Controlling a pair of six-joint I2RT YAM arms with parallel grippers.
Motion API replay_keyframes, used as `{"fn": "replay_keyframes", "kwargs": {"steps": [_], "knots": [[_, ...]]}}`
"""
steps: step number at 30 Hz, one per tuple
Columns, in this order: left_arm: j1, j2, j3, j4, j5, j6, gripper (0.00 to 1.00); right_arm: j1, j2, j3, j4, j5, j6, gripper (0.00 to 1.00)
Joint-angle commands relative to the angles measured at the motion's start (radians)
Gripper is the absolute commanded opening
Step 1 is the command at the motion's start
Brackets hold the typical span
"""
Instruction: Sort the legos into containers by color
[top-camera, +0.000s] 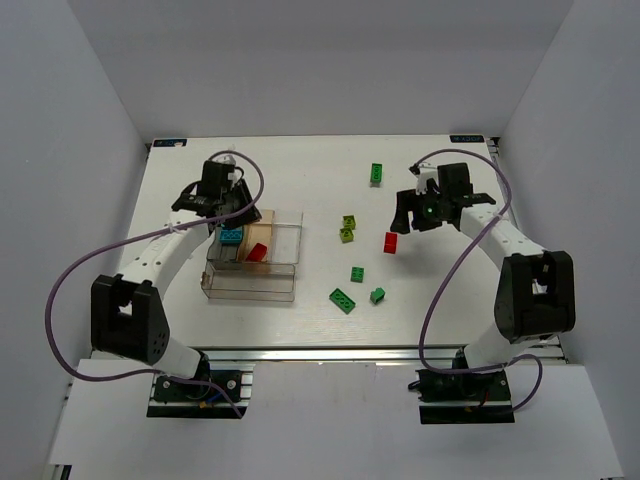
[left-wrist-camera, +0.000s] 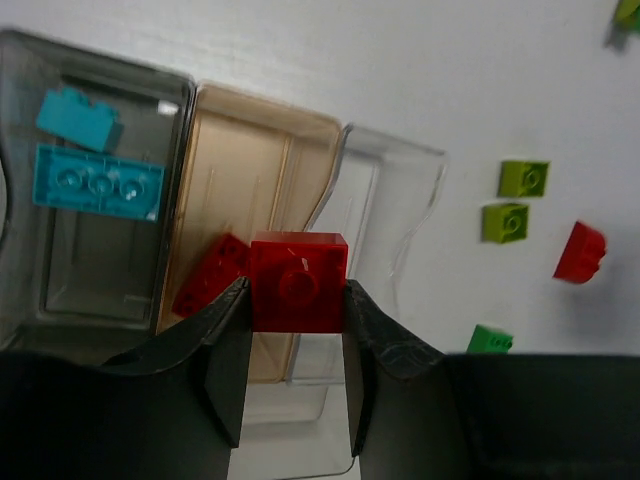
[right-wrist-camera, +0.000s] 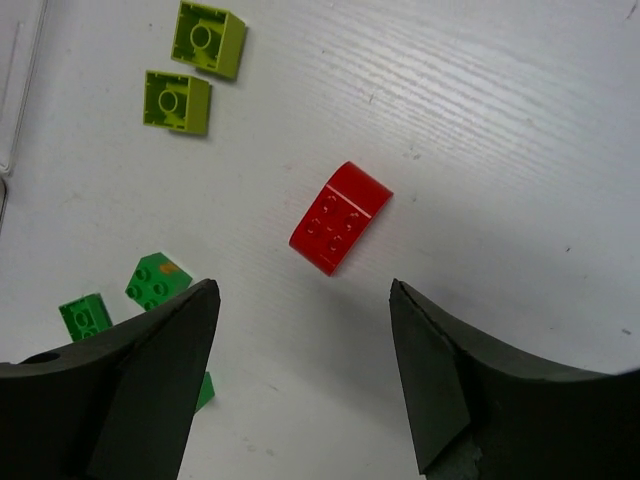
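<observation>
1. Two red bricks are at the tan bin (left-wrist-camera: 250, 160). A square red brick (left-wrist-camera: 298, 282) is pinched in the left gripper (left-wrist-camera: 296, 305) above the bin's far end, its hollow underside facing the wrist camera. A second red brick (left-wrist-camera: 208, 275) lies tilted inside the bin, just beside the held one in that view.
2. Narrowly set, the left fingers press on two opposite sides of the square red brick.
3. Two cyan bricks (left-wrist-camera: 98, 185) lie in the smoky grey bin (left-wrist-camera: 100, 270), which adjoins the tan bin: a long, flat one and a smaller block next to it.
4. On the tan bin's other side, a clear bin (left-wrist-camera: 385, 200) shares its wall.
5. One curved red brick (right-wrist-camera: 340, 218) lies on the table (top-camera: 300, 170), well apart from the bins. The right gripper (right-wrist-camera: 300, 300) hangs over it with its jaws spread wide, gripping nothing. The brick sits just ahead of the gap and touches neither finger.
6. Two lime bricks (right-wrist-camera: 177, 101) lie close together with their hollow undersides up, between the bins and the curved red brick.
7. Four green bricks (top-camera: 357, 274) are loose on the table in the top view. Three are scattered nearer the arm bases than the lime pair, and one lies alone toward the far edge.
</observation>
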Motion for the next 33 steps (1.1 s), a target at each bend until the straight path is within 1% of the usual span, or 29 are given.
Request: {"fn": "replay_keyframes", "kwargs": {"steps": [1,2,4,7,8,9,12,13,15,16,18,19,20,23,24,27,28,29,33], "knots": [[-0.006,-0.031,-0.048,-0.018,0.059,-0.006,0.04,-0.007,0.028,0.082,-0.016,0.027,0.006,0.75],[-0.006,-0.025,-0.054,-0.019,0.059,-0.005,0.07,-0.007,0.045,0.093,-0.018,0.026,0.011,0.76],[-0.015,0.001,-0.076,-0.016,0.055,0.0,0.1,-0.006,0.062,0.113,-0.019,0.02,0.029,0.76],[-0.015,0.026,-0.099,0.005,0.036,0.006,0.28,-0.006,0.088,0.131,-0.021,0.015,0.04,0.78],[-0.015,0.041,-0.102,0.01,0.035,0.009,0.39,-0.004,0.094,0.133,-0.018,0.018,0.04,0.79],[-0.024,0.05,-0.097,0.015,0.036,0.009,0.45,-0.004,0.097,0.134,-0.016,0.023,0.04,0.8],[-0.025,0.084,-0.065,0.012,0.036,0.017,0.62,-0.004,0.123,0.139,-0.004,0.044,0.031,0.82],[-0.025,0.09,-0.039,0.002,0.029,0.023,0.64,-0.006,0.134,0.145,-0.004,0.063,0.031,0.83],[-0.034,0.106,-0.016,-0.01,0.023,0.032,0.68,-0.003,0.189,0.186,-0.03,0.073,0.044,0.84],[-0.034,0.106,0.008,-0.022,0.013,0.035,0.68,-0.001,0.232,0.218,-0.053,0.083,0.047,0.84],[-0.034,0.095,0.03,-0.037,0.009,0.044,0.68,0.0,0.265,0.246,-0.075,0.084,0.078,0.84],[-0.034,0.087,0.048,-0.056,0.009,0.046,0.68,0.006,0.283,0.254,-0.078,0.086,0.083,0.83],[-0.034,0.078,0.056,-0.065,-0.035,0.049,0.68,0.009,0.286,0.257,-0.072,0.087,0.093,0.82],[-0.034,0.006,0.058,-0.084,-0.057,0.047,0.68,0.035,0.288,0.24,-0.065,0.104,0.112,0.78],[-0.034,-0.046,0.048,-0.079,-0.06,0.038,0.68,0.043,0.285,0.232,-0.065,0.113,0.115,0.77],[-0.034,-0.135,-0.014,-0.062,-0.07,0.006,0.69,0.074,0.291,0.215,-0.074,0.181,0.158,0.74],[-0.034,-0.196,-0.037,-0.059,-0.071,-0.005,0.69,0.083,0.303,0.217,-0.087,0.211,0.173,0.74],[-0.034,-0.228,-0.08,-0.059,-0.073,-0.016,0.7,0.091,0.309,0.22,-0.097,0.224,0.185,0.74],[-0.034,-0.359,-0.172,-0.067,-0.071,-0.071,0.7,0.121,0.323,0.206,-0.108,0.279,0.235,0.74]]}}
